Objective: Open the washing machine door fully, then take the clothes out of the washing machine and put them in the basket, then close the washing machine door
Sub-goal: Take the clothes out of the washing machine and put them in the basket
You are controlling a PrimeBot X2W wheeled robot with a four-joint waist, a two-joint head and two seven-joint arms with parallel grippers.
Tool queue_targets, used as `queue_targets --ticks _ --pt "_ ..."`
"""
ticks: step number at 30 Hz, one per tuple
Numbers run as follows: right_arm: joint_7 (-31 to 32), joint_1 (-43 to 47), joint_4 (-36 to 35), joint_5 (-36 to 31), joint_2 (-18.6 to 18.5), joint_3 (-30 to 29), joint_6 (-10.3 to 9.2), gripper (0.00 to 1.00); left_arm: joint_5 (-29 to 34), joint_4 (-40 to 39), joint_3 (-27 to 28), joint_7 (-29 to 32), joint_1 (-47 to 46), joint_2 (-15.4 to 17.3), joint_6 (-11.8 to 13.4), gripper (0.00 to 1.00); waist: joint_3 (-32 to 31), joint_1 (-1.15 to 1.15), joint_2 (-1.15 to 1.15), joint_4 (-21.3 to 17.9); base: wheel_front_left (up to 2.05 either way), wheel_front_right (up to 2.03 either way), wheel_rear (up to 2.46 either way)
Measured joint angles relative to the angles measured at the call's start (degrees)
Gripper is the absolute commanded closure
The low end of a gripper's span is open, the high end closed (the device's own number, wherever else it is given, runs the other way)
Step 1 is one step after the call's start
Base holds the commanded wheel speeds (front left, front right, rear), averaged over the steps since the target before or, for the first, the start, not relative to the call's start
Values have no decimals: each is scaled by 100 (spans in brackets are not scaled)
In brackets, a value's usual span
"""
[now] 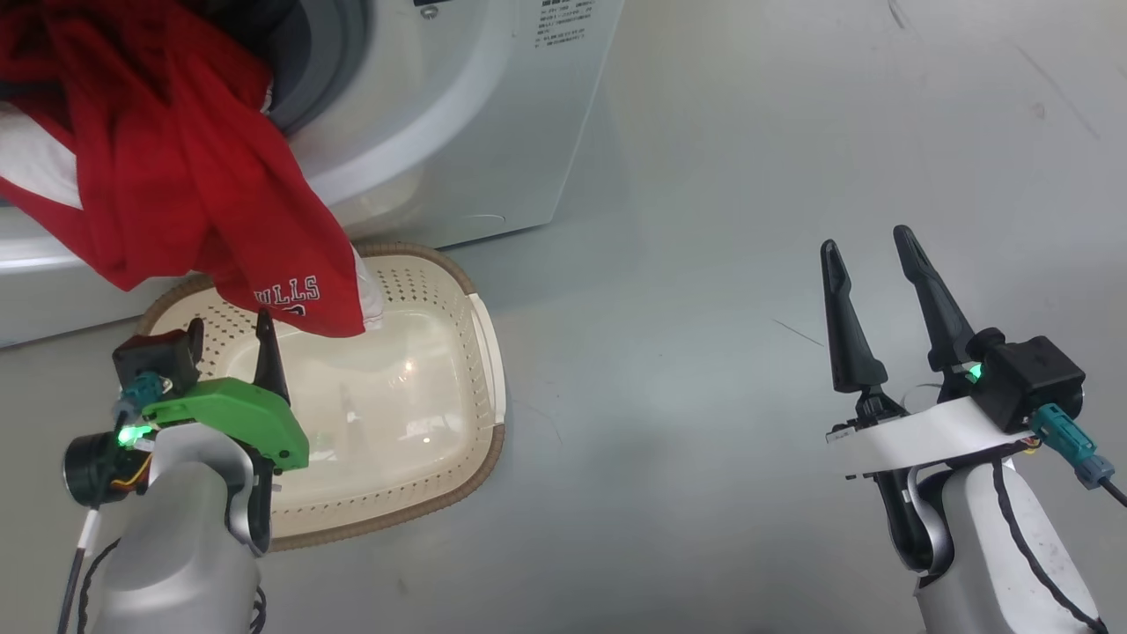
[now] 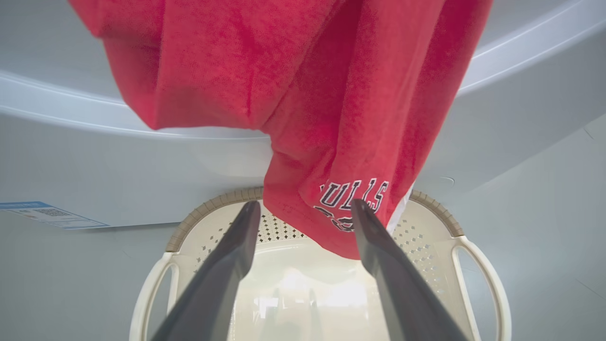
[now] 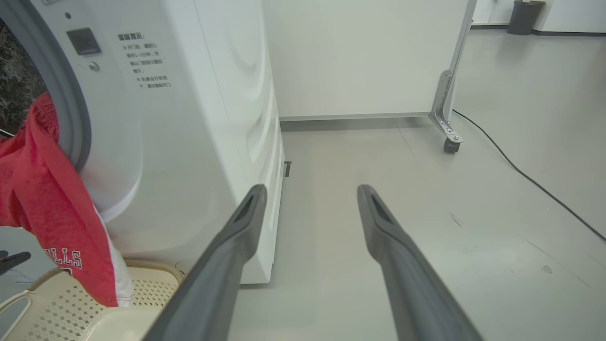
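Red clothes (image 1: 167, 150) with a white piece (image 1: 31, 158) hang out of the washing machine (image 1: 493, 132) drum opening. Their lettered hem (image 2: 350, 199) dangles over the far end of the cream basket (image 1: 475, 458), which stands on the floor against the machine front. My left gripper (image 1: 231, 333) hovers over the basket's near-left part, open, with the hem just beyond its fingertips (image 2: 246, 222) and nothing gripped. My right gripper (image 1: 867, 242) stands open over bare floor to the right. The washing machine door is out of view.
In the right wrist view a white partition on a castor (image 3: 450, 144) stands behind the machine, a dark cable (image 3: 530, 182) runs across the floor at right, and a dark bin (image 3: 525, 16) sits far back. A blue label (image 2: 47, 214) marks the machine's lower front.
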Motion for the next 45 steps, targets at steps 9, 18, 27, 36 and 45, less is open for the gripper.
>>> queue_targets --ticks 9,18,27,36,45 --pt "0 243 178 -99 -2 -94 0 0 125 -475 -97 -49 358 -90 -99 0 -473 0 0 231 0 0 0" --pt "0 420 304 -216 -81 -145 0 0 414 -1694 -65 -49 723 -109 -99 0 -915 0 0 535 0 0 0" --pt "0 593 405 -311 -98 -156 0 0 535 -2215 -232 -49 1465 -123 -96 0 -1387 0 0 790 0 0 0" --pt "0 823 485 -352 -93 -119 0 0 657 -2641 -368 -48 2078 -127 -14 0 -1776 0 0 945 0 0 0" --pt "0 1010 569 -352 -89 -91 0 0 698 -3098 -428 -48 2538 -127 85 0 -2042 0 0 998 0 0 0"
